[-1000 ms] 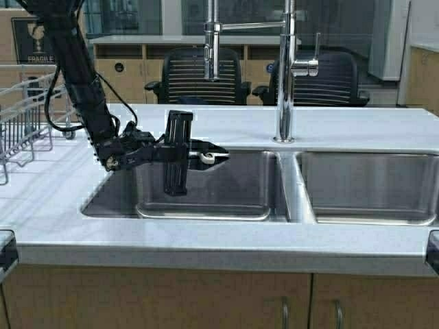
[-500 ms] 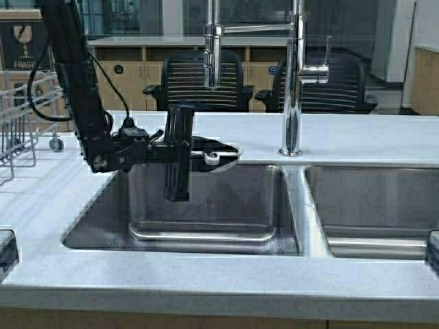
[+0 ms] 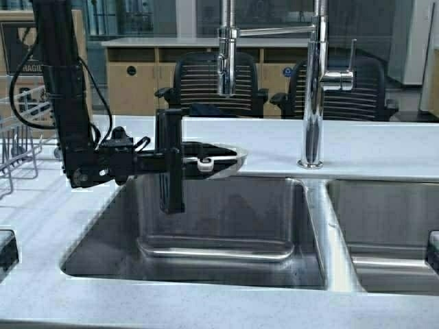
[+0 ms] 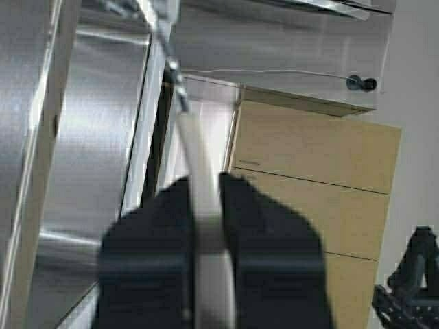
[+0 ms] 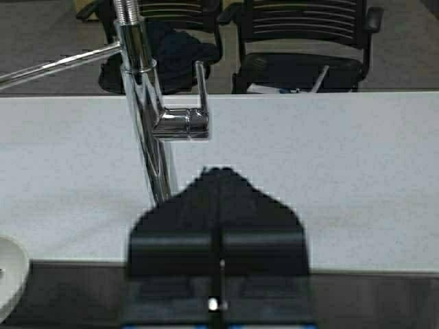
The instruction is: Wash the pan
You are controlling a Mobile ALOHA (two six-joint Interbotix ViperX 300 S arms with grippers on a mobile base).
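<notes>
Looking down from high, we see our left gripper (image 3: 180,159) holding the pan (image 3: 218,159) level above the left sink basin (image 3: 226,226). Our left wrist shows fingers (image 4: 264,240) clamping its white edge. Our right wrist shows our right gripper (image 5: 217,274) closed, facing the faucet (image 5: 147,123).

behind the pale counter (image 3: 274,147) stand two black slatted office chairs (image 3: 212,82), with wooden cabinets (image 3: 134,86) and a long shelf beyond them. a cardboard box (image 3: 24,55) sits far left.
</notes>
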